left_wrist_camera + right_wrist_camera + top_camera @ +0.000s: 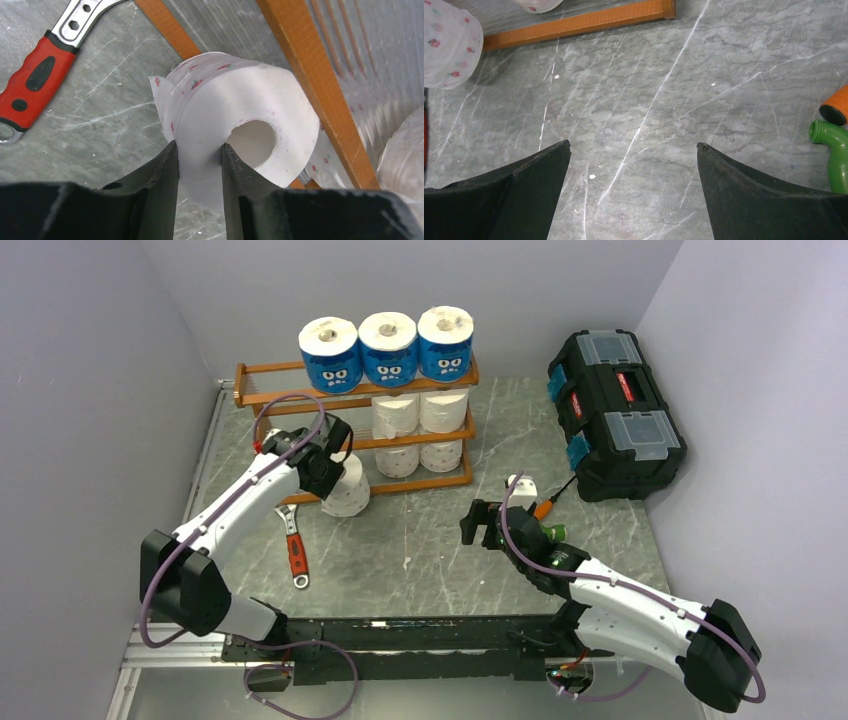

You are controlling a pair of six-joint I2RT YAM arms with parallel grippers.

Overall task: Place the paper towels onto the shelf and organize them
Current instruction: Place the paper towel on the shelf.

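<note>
Rolls in blue wrappers (pixel 388 348) stand on top of the shelf (pixel 262 370) in the top view, white rolls (pixel 420 430) below them. The left claw (pixel 341 464) holds one white roll (pixel 348 498) by the shelf's bottom front. Left wrist view: its fingers (pixel 160 170) pinch the roll's side by the hole. Right wrist view: the right claw (pixel 634 145) is wide over the table (pixel 649 90).

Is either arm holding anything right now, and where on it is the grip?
Left gripper pinches a paper roll by its wall, one of its fingers inside the hollow core. Right gripper is open, holding nothing.
</note>
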